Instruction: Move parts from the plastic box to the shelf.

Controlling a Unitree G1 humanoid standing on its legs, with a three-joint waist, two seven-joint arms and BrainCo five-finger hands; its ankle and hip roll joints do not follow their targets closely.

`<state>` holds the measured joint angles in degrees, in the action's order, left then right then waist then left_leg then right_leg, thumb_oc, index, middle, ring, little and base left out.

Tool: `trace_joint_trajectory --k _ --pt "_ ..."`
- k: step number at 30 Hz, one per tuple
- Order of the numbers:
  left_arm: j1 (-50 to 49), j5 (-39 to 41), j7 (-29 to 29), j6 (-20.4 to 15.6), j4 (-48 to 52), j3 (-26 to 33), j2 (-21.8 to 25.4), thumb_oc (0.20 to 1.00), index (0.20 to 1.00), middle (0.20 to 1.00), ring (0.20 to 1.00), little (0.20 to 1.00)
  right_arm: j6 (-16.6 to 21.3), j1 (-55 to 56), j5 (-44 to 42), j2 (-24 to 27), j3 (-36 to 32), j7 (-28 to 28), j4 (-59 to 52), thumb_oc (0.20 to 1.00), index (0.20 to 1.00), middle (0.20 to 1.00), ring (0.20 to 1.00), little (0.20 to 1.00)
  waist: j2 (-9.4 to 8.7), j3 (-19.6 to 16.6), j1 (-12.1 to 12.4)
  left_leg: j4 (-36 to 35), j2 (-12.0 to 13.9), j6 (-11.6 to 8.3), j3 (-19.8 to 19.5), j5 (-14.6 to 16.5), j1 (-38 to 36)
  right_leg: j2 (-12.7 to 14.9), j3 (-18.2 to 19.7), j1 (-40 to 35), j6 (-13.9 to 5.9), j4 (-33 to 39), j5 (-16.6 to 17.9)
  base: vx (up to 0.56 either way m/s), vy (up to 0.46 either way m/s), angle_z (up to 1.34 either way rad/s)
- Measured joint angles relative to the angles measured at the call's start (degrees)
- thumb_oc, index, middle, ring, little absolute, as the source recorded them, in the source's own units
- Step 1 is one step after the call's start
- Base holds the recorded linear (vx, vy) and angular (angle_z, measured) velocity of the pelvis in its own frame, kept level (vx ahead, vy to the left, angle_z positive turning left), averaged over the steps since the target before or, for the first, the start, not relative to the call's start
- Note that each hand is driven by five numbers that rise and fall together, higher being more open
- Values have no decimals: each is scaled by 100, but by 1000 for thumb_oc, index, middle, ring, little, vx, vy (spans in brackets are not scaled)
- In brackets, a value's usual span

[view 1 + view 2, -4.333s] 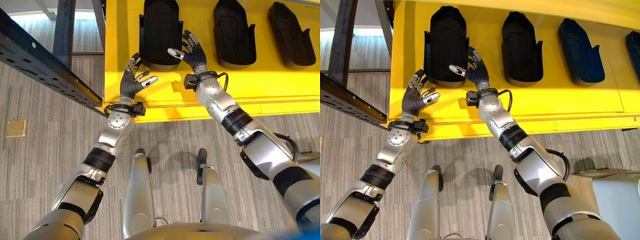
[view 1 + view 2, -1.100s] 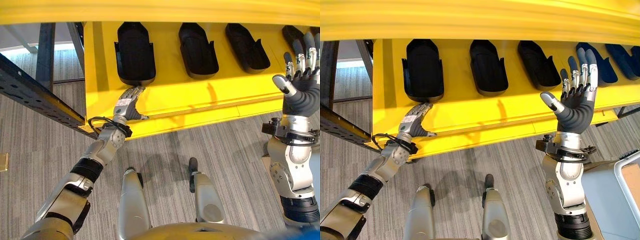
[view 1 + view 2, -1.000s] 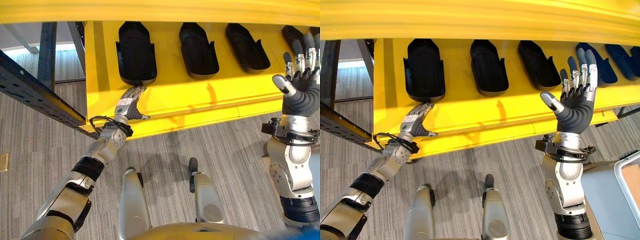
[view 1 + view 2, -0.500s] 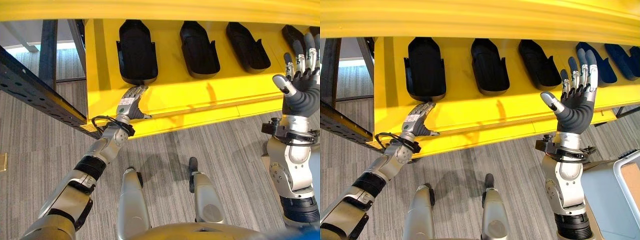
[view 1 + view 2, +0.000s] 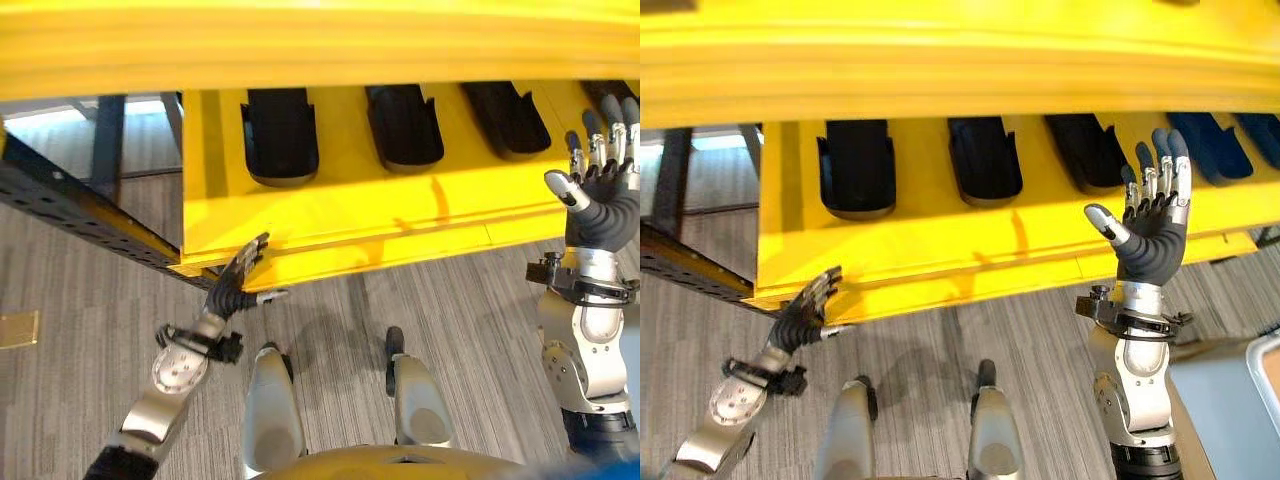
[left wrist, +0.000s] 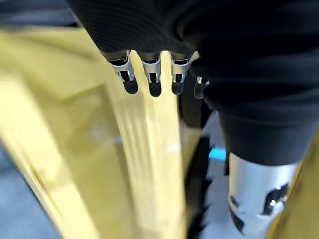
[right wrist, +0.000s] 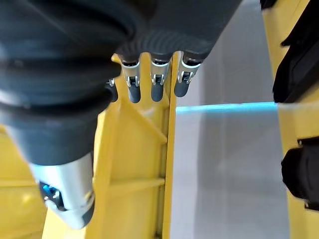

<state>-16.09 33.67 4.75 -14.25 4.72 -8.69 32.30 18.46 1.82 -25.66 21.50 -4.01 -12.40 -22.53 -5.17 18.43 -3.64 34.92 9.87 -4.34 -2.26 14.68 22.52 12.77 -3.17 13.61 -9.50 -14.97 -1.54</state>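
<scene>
Resting in a row on the bright yellow shelf [image 5: 340,215] are moulded black plastic parts [image 5: 280,135]; left hand [image 5: 235,285] and right hand [image 5: 1150,235] spread, empty.

Black parts [image 5: 280,137] (a row) on yellow shelf [image 5: 340,215]

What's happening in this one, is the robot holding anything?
No. Both hands are open and hold nothing. The left hand hangs low by the front edge of the yellow shelf, near its left corner, fingers straight. The right hand is raised in front of the shelf further right, palm up and fingers spread. Several dark parts already sit side by side on the shelf.
</scene>
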Motion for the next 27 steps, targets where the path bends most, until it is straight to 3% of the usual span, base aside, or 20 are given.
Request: trace_joint_trajectory --k 3,5,10,12,13,16,22,27 --pt "-258 1357 304 43 -7 418 -854 1000 1000 1000 1000 1000 -21 517 6 -3 -1 219 153 1000 1000 1000 1000 1000 -51 -80 60 -341 -39 -51 -96 -123 -371 15 -195 -476 -4 303 50 71 -37 26" --pt "-465 1751 520 101 110 516 -870 1000 1000 1000 1000 1000 -113 867 15 -12 -5 380 161 1000 1000 1000 1000 1000 -86 -277 75 -562 -31 -129 -150 -207 -522 -19 -282 -648 12 470 74 87 -17 16" --pt "-730 1747 707 111 127 728 -708 1000 1000 1000 1000 1000 -239 1303 233 -10 -16 774 253 1000 1000 1000 1000 1000 -71 -710 60 -1080 5 -234 -161 -385 -925 -68 -404 -1033 35 870 181 46 -2 6" --pt "-802 1751 827 128 131 824 -711 1000 1000 1000 1000 1000 -313 1488 352 1 -12 951 495 1000 1000 1000 1000 1000 -80 -975 40 -1455 2 -278 -147 -522 -1206 -75 -440 -1283 34 1147 272 26 18 5" --pt "-858 1734 857 116 34 928 -858 1000 1000 1000 1000 1000 -361 1640 457 -1 168 1079 935 1000 1000 1000 1000 1000 -92 -1273 19 -1838 -4 -310 -119 -658 -1483 -73 -511 -1548 45 1470 379 12 22 6" --pt "-938 1629 860 121 -29 878 -997 1000 1000 1000 1000 1000 -591 1873 452 -5 459 1270 1310 1000 1000 1000 1000 1000 -33 -1728 14 -2224 48 -344 -130 -808 -1573 -137 -570 -1600 56 1649 393 -5 19 6" --pt "-963 1252 803 150 -214 869 -1112 1000 1000 1000 1000 1000 -701 1844 455 -4 528 1450 1439 1000 1000 1000 1000 1000 -29 -1966 -1 -3015 180 -446 -42 -1265 -1924 -261 -569 -1615 170 1856 494 -4 14 -3" --pt "-997 1100 779 159 -218 859 -1154 1000 1000 1000 1000 1000 -748 1844 454 1 671 1567 1439 1000 1000 1000 1000 1000 -17 -2008 -7 -3516 206 -478 47 -1528 -2207 -282 -546 -1684 138 1941 529 7 12 -4"
